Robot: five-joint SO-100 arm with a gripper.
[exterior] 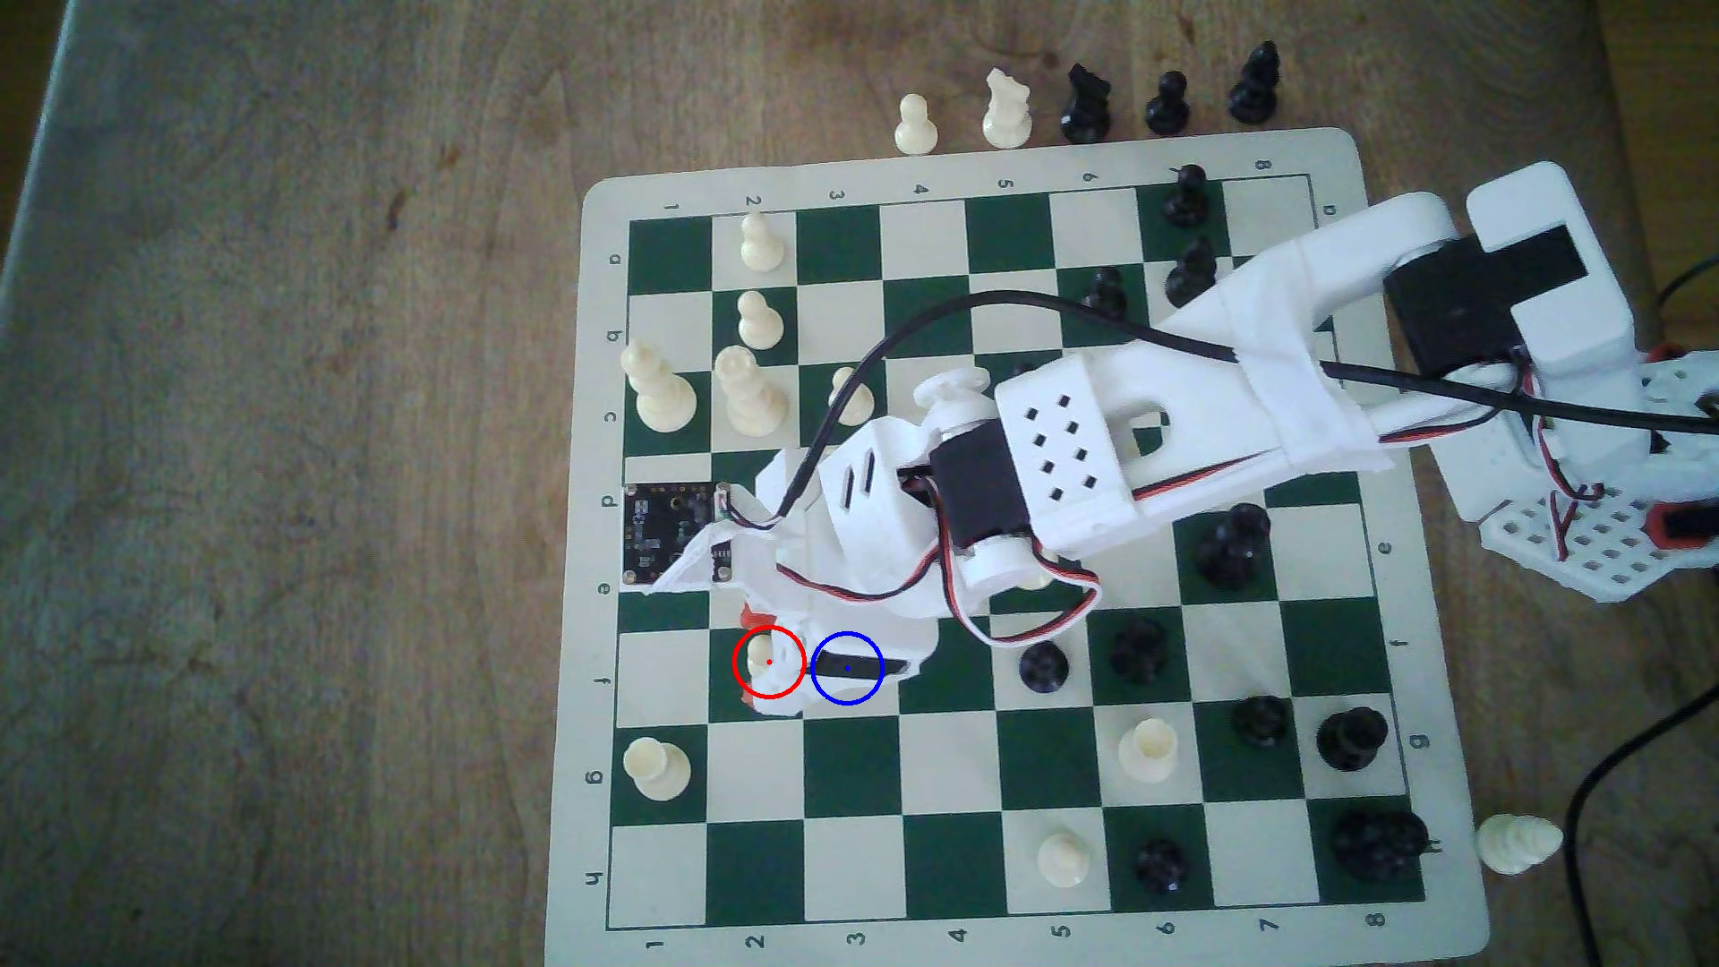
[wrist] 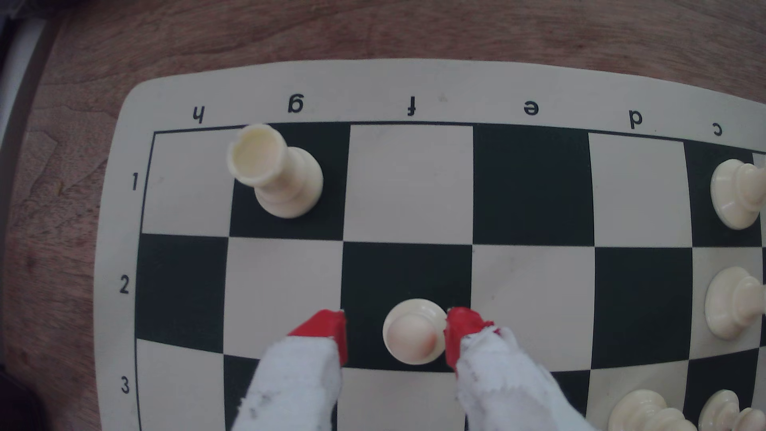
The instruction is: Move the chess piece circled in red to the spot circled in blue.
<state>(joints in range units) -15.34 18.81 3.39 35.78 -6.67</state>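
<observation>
Red-tipped end effector [wrist: 396, 335] sits low in the wrist view, its two fingers spread on either side of the cream pawn [wrist: 414, 331]; one tip touches the pawn, the other stands apart. Standing upright on dark square f2, the pawn is ringed in red at lower centre-left of the exterior view. Just to that view's right lies the blue-ringed spot [exterior: 846, 688], partly covered by the arm.

The cream pawn [exterior: 761, 651] is seen inside the red ring [exterior: 769, 662] on a dark green square. The gripper [exterior: 777, 655] is lowered over it; the blue ring [exterior: 846, 668] lies just beside the red ring, toward the exterior view's right, partly covered by the arm [exterior: 1070, 446].
</observation>
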